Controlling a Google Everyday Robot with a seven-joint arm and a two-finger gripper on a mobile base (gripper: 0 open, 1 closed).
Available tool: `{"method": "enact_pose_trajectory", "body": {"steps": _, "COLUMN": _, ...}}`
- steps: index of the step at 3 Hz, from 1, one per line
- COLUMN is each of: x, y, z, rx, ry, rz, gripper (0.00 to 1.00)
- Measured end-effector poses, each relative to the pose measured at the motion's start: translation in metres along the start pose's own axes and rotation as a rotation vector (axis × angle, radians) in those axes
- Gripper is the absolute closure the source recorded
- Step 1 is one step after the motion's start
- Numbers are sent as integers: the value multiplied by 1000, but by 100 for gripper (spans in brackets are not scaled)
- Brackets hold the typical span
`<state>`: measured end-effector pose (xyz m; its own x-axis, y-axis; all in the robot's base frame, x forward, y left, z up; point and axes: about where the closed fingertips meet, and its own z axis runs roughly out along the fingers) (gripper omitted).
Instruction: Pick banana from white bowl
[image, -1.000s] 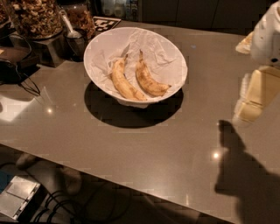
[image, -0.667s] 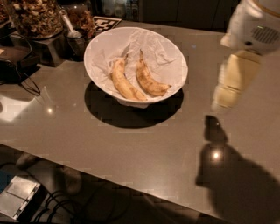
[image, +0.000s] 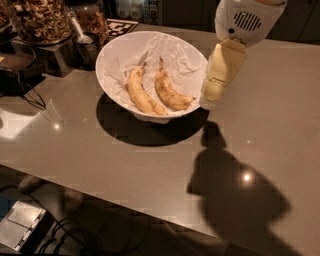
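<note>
The white bowl (image: 115, 55), wide and lined with crumpled white paper, stands on the grey table toward the back left. Two bananas lie in it side by side. The banana (image: 170, 91) is the right one: thicker, more curved, brown-speckled, with a dark stem tip pointing away from me. The left one (image: 141, 93) is slimmer, straighter and paler. My gripper (image: 209, 99), cream-coloured under a white wrist housing, hangs just outside the bowl's right rim, its tip near rim height, right of the banana. It holds nothing that I can see.
Glass jars of nuts (image: 40, 20) and a metal scoop (image: 82, 39) stand behind the bowl at the left, with a black-and-white marker tag (image: 121, 25) beside them. Dark cables (image: 22, 92) lie at the left edge. The table's front edge runs diagonally across the lower left.
My arm has swung left from the right edge of the view across the table and now hangs beside the bowl's right rim. The bowl and bananas have not moved.
</note>
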<state>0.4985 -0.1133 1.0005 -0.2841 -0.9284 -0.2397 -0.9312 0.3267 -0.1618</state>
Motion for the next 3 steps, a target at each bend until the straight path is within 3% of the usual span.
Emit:
{"method": "enact_pose_trajectory", "body": {"steps": 1, "x": -14, "y": -15, "z": 11, "rx": 21, "ry": 6, "rz": 57, "gripper": 0}}
{"method": "enact_pose_trajectory", "body": {"steps": 2, "x": -36, "y": -38, "z": 23, "rx": 31, "ry": 29, "rz": 209, "gripper": 0}}
{"method": "enact_pose_trajectory", "body": {"steps": 3, "x": -53, "y": -52, "z": 30, "rx": 16, "ry": 21, "rz": 293, "gripper": 0}}
